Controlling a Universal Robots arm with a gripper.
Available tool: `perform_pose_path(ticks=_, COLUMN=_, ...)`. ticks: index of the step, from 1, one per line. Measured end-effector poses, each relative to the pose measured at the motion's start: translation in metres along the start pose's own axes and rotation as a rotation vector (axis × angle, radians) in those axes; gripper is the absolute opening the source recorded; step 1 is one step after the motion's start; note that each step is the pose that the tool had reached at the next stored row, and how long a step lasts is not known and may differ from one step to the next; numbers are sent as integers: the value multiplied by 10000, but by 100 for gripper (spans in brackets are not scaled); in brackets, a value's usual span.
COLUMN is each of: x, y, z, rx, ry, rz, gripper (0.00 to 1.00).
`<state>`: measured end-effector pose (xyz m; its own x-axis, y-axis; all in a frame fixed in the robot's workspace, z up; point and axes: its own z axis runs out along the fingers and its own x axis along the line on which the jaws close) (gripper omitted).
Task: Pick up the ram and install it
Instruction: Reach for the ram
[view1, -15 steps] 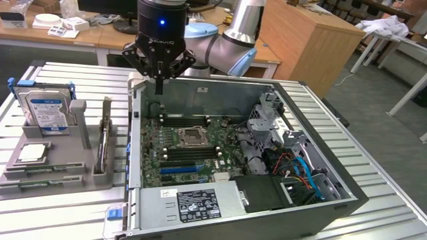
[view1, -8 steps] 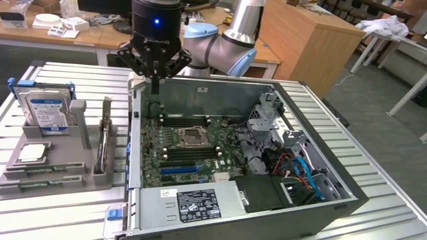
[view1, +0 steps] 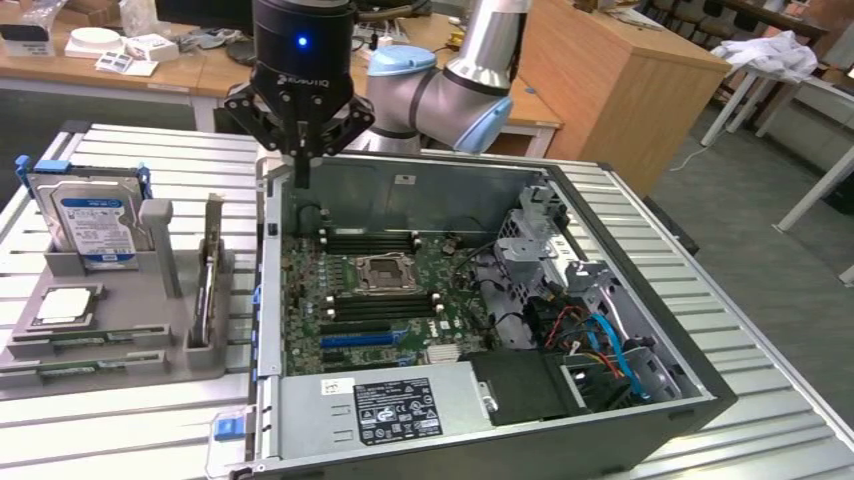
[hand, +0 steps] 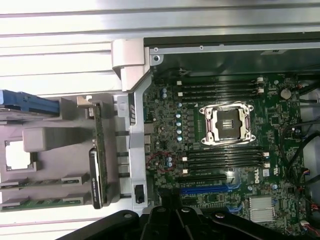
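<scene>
Two rams (view1: 208, 275) stood on edge in a grey holder (view1: 158, 228), below the closed, empty jaws and to the exterior view's left of them. Each appeared light, stiff and fragile, best pinched mid-length along its upper edge.

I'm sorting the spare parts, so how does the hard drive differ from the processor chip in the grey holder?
The hard drive stands upright in its slot; the processor chip lies flat in a recess. The hard drive is larger, boxy and blue-labelled; the processor chip is a low square with a plain silver top. Both sit in the grey holder beside the open computer case.
</scene>
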<state>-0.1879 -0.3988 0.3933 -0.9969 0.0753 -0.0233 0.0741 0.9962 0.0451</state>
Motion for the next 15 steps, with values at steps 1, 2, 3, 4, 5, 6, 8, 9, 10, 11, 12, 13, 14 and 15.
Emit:
perform_pose_path(ticks=1, x=9, y=-1, z=-1, rx=1, ry=0, rz=0, gripper=11)
perform_pose_path(ticks=2, x=20, y=-1, z=-1, rx=1, ry=0, rz=0, gripper=11)
perform_pose_path(ticks=3, x=29, y=-2, z=-1, rx=0, ry=0, rz=0, gripper=11)
perform_pose_path(ticks=4, x=39, y=-3, z=-1, rx=0, ry=0, rz=0, gripper=11)
perform_pose_path(ticks=5, x=48, y=-3, z=-2, rx=1, ry=0, rz=1, gripper=11)
perform_pose_path(ticks=6, x=58, y=-4, z=-2, rx=0, ry=0, rz=0, gripper=11)
perform_pose_path(ticks=8, x=78, y=-6, z=-2, rx=0, ry=0, rz=1, gripper=11)
perform_pose_path(ticks=9, x=88, y=-6, z=-3, rx=1, ry=0, rz=1, gripper=11)
perform_pose_path(ticks=10, x=99, y=-7, z=-3, rx=0, ry=0, rz=1, gripper=11)
perform_pose_path(ticks=11, x=109, y=-8, z=-3, rx=0, ry=0, rz=1, gripper=11)
perform_pose_path(ticks=12, x=120, y=-9, z=-4, rx=1, ry=0, rz=1, gripper=11)
perform_pose_path(ticks=13, x=131, y=-10, z=-4, rx=1, ry=0, rz=0, gripper=11)
perform_pose_path(ticks=14, x=142, y=-10, z=-4, rx=1, ry=1, rz=0, gripper=11)
perform_pose_path(ticks=15, x=154, y=-11, z=-4, rx=1, ry=0, rz=0, gripper=11)
